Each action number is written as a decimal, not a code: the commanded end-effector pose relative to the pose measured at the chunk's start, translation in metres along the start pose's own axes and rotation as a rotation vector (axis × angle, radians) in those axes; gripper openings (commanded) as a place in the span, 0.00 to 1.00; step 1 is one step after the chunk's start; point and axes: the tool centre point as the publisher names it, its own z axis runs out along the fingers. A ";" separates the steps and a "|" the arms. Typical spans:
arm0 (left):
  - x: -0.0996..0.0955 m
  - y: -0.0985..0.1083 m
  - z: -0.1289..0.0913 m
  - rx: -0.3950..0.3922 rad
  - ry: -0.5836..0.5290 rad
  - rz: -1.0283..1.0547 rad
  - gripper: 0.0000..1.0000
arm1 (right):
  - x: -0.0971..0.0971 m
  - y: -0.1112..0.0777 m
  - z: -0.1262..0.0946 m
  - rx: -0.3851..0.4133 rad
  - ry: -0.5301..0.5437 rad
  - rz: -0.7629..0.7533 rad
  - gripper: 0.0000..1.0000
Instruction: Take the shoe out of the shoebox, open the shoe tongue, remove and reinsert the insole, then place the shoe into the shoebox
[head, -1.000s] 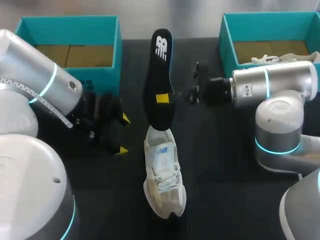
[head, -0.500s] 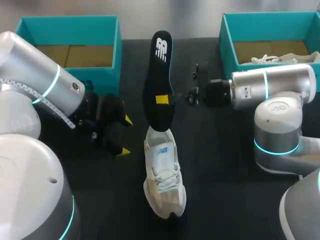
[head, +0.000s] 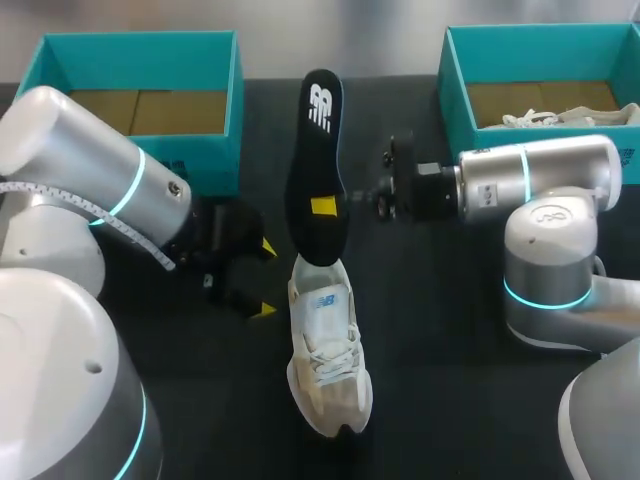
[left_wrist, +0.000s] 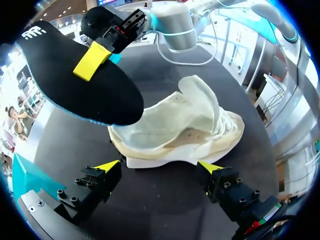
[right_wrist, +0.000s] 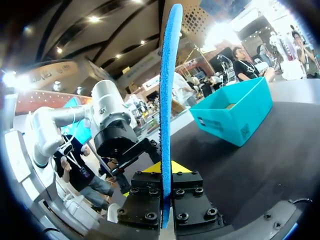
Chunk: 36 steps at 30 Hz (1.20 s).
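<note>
1. Insole (head: 318, 190): black, blue-edged, upright. Your right gripper (right_wrist: 166, 167) is clamped edge-on around its middle. The lower end sits at the heel opening of the shoe (head: 325, 350), which looks lined up for reinsertion.
2. Shoe: cream, out of its box, standing on the table (head: 450, 400) with its toe toward the robot. It is well apart from the left shoebox (head: 135, 38) and the right shoebox (head: 452, 85). The tongue is lifted, keeping the mouth clear.
3. Right arm: enters from your right, wrist level, fingers pointing across to the middle.
4. Left gripper (left_wrist: 160, 167): fingers wide apart and empty, low beside the shoe's flank, likely placed to steady it.
</note>
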 end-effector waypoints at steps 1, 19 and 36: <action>-0.007 -0.003 0.011 -0.006 0.016 -0.019 1.00 | -0.006 -0.001 0.005 0.009 0.011 -0.005 0.00; -0.011 0.003 0.022 -0.012 0.000 -0.012 1.00 | -0.013 -0.002 0.008 0.013 0.041 -0.013 0.00; -0.011 0.005 0.028 -0.019 -0.003 -0.005 1.00 | -0.012 -0.009 0.012 -0.002 0.033 -0.015 0.00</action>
